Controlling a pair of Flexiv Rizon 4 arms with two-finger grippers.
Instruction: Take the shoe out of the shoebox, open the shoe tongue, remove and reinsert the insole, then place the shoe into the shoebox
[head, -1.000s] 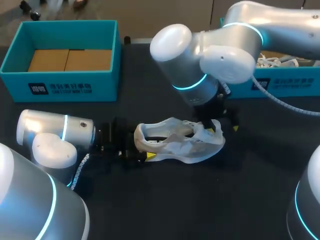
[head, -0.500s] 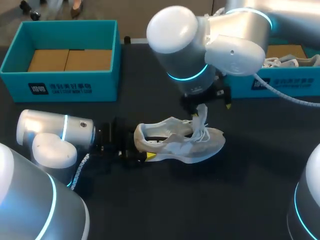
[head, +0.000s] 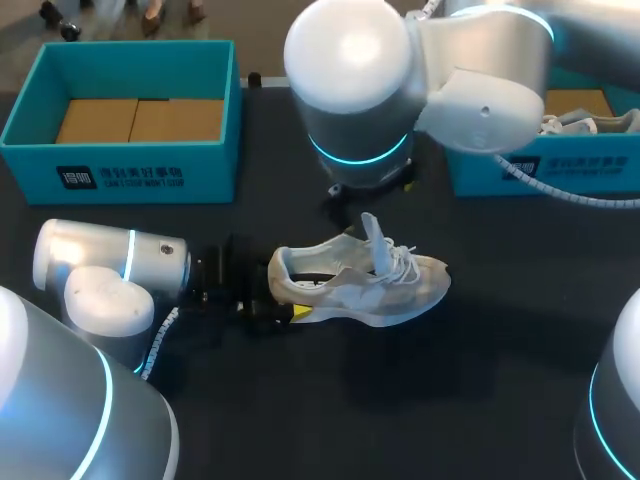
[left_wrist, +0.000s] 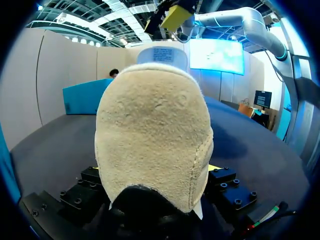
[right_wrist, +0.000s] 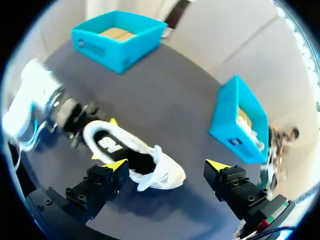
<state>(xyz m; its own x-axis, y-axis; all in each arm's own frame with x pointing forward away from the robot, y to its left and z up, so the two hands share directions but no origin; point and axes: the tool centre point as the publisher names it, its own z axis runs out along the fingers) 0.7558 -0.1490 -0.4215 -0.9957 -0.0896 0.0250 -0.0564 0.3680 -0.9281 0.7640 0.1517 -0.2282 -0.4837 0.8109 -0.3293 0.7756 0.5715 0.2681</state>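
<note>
A white and beige shoe (head: 355, 282) lies on its sole mid-table, toe to the right, with its tongue (head: 376, 238) standing upright. My left gripper (head: 268, 297) is shut on the heel; in the left wrist view the suede heel (left_wrist: 155, 145) sits between both fingers. My right arm (head: 360, 90) hangs above the shoe and mostly hides its gripper in the head view. In the right wrist view my right gripper (right_wrist: 166, 167) is open and empty, high over the shoe (right_wrist: 132, 157). The insole is dark inside the shoe.
A teal shoebox (head: 125, 110) with cardboard in it stands at the back left. A second teal box (head: 545, 165) at the back right holds another shoe (head: 570, 122). Both boxes (right_wrist: 117, 37) (right_wrist: 237, 120) also show in the right wrist view.
My right gripper let go of the tongue, opened wide and rose up and back from the shoe. The tongue now stands upright. The left gripper and shoe stayed put.
</note>
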